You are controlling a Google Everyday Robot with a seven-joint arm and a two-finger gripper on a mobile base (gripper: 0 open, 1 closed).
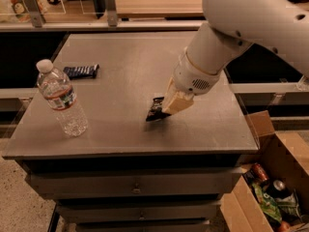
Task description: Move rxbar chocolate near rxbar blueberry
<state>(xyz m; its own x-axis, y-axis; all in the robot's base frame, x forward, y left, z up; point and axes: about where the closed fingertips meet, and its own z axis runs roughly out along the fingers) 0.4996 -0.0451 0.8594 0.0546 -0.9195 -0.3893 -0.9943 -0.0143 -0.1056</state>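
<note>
Just above the front-right part of the grey table [126,52] I have the rxbar chocolate [155,112]: flat black wrapper, print too small to read, held tilted with its right end raised. My gripper [170,107] is right on that end, cream fingers [177,100] closed on the bar, the rest sticking out down-left of them. The rxbar blueberry [81,71], dark navy, lies flat well apart at back left, behind a water bottle [63,99].
</note>
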